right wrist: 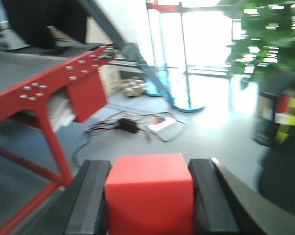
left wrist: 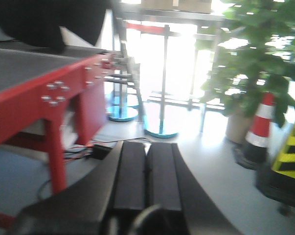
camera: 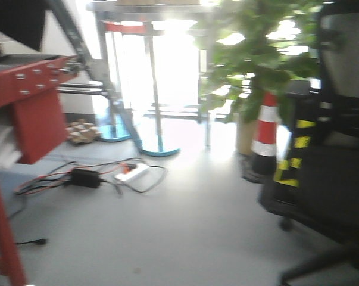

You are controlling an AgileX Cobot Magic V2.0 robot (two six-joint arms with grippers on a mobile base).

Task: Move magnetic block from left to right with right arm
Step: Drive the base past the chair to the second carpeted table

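In the right wrist view the magnetic block (right wrist: 149,193), a plain red cube, sits squarely between the two black fingers of my right gripper (right wrist: 149,169), which is shut on it and held in the air above the floor. One finger (right wrist: 91,196) presses its left face, the other its right face. My left gripper (left wrist: 147,149) fills the bottom of the left wrist view, its two flat black pads (left wrist: 130,174) closed against each other with nothing between them. Neither gripper shows in the front view.
A red-framed table (camera: 24,83) with a grey top stands at the left. Cables and a power strip (camera: 131,174) lie on the grey floor. A traffic cone (camera: 265,134), potted plant (camera: 256,53), black chair (camera: 334,179) and metal stands (camera: 158,146) lie ahead.
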